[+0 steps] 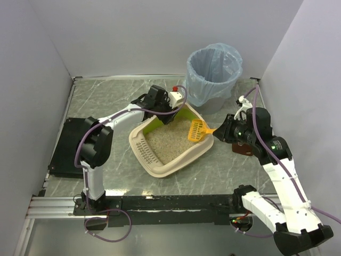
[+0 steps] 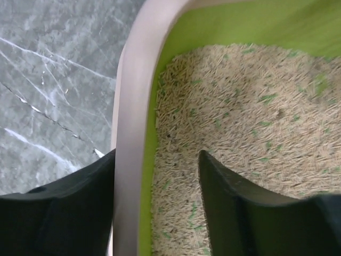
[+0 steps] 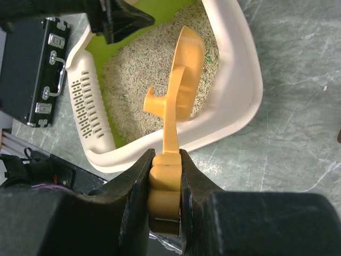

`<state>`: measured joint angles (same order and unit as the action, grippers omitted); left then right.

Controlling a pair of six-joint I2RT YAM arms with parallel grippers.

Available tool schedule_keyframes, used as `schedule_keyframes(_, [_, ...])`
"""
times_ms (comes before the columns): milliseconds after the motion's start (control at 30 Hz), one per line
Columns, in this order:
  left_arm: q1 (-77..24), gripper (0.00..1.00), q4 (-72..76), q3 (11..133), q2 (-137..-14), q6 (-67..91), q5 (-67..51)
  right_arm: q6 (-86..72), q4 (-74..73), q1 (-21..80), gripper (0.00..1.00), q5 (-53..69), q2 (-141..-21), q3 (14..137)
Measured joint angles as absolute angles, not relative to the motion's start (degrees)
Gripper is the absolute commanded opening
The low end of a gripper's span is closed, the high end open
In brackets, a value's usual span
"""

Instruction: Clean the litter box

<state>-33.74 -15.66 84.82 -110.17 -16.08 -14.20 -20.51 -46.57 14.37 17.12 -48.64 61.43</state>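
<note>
The litter box [image 1: 160,169] sits mid-table, with a cream rim, a lime-green inner wall and beige litter [image 1: 169,143]. My left gripper [image 1: 164,110] is open at the box's far rim. In the left wrist view [image 2: 157,156] one finger [image 2: 69,208] is outside the rim [image 2: 130,106] and the other finger [image 2: 240,213] is over the litter, apart from the wall. My right gripper [image 1: 226,130] is shut on the handle of the orange slotted scoop [image 1: 197,130]. In the right wrist view the gripper [image 3: 166,156] holds the scoop [image 3: 184,69] on edge above the litter by the box's right rim [image 3: 242,106].
A grey round bin with a light-blue bag [image 1: 213,72] stands behind the box at the back right. A black case [image 1: 66,146] lies at the left edge and also shows in the right wrist view [image 3: 26,69]. A dark brown object [image 1: 245,150] lies under my right arm.
</note>
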Motion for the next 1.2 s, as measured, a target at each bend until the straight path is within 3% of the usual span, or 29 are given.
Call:
schedule_keyframes(133, [-33.6, 0.30, -15.7, 85.0, -110.9, -16.5, -12.9, -20.5, -46.7, 14.4, 0.00, 17.1, -48.1, 61.4])
schedule_keyframes(167, [-33.5, 0.14, -15.3, 85.0, -110.9, -16.2, -12.9, -20.5, -46.7, 14.4, 0.00, 17.1, -48.1, 61.4])
schedule_keyframes(267, [-33.3, 0.02, -14.4, 83.9, -110.1, -17.1, -11.6, -20.5, -46.5, 14.4, 0.00, 17.2, -48.0, 61.1])
schedule_keyframes(600, [-36.6, 0.01, -10.5, 60.0, -90.0, -0.3, 7.0, -19.0, -44.2, 14.4, 0.00, 20.6, -48.9, 59.9])
schedule_keyframes(1033, [-39.4, 0.01, -28.6, 54.7, -80.2, 43.9, 31.1, -18.5, -32.9, 16.7, 0.00, 35.9, -60.1, 62.0])
schedule_keyframes(1100, [-40.1, 0.06, -32.8, 54.1, -78.9, 52.7, 34.5, -18.6, -32.1, 17.2, 0.00, 36.8, -60.9, 62.1])
schedule_keyframes(1200, [-42.3, 0.59, -40.4, 54.1, -78.3, 66.2, 39.5, -18.4, -31.8, 17.6, 0.00, 37.2, -61.4, 62.9])
